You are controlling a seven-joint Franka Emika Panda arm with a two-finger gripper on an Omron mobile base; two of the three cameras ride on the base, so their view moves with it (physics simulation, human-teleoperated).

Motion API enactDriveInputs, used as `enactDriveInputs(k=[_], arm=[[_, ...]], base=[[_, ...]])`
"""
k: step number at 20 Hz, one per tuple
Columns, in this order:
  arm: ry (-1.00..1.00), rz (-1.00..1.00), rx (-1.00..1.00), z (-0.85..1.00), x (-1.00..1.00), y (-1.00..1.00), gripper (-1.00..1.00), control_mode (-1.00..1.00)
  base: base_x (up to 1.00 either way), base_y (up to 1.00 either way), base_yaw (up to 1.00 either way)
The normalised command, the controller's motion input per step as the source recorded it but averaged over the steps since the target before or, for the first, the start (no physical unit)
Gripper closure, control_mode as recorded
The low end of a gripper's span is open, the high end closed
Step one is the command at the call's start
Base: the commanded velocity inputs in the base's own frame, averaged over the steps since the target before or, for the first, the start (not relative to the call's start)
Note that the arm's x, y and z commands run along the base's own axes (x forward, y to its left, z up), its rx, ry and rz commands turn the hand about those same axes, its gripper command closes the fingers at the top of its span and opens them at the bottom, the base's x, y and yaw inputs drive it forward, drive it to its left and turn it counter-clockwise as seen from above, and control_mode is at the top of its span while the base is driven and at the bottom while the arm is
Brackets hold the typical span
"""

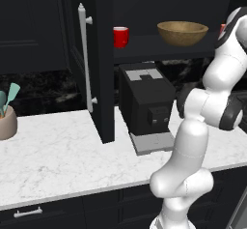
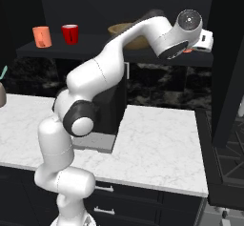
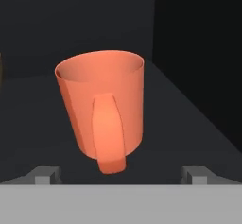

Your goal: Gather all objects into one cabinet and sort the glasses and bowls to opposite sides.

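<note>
Coral-orange mug, left end of shelf [image 2: 42,36]: we find it upright, just beside the glossy red mug [image 2: 70,33], well apart from the gripper.
Wide tan wooden bowl [image 1: 182,32]: we find it mid-shelf on the dark cabinet shelf [image 1: 159,48], right of the red mug.
Orange handled mug before the gripper [image 3: 102,106]: upright on the shelf's right end, handle facing the hand, long axis vertical.
Gripper [image 3: 121,175]: fully spread, holding nothing; we note the mug lies straight ahead, centred between the finger tips [image 3: 45,175].
Judgement: a forward advance should bracket the mug across its handle side.
Black coffee machine [image 1: 146,102]: on the white marble desk [image 1: 58,150] beneath the shelf.
</note>
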Motion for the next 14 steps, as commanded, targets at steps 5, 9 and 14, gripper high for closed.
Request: enactDriveInputs(k=[5, 9, 14], arm=[[0.0, 0.0, 0.0, -0.24, 0.01, 0.0, -1.0, -1.0], [0.0, 0.0, 0.0, -0.07, 0.13, 0.02, -1.0, -1.0], [0.0, 0.0, 0.0, 0.0, 0.2, 0.01, -1.0, -1.0]], base=[[0.0, 0.0, 0.0], [0.0, 0.0, 0.0], [0.0, 0.0, 0.0]])
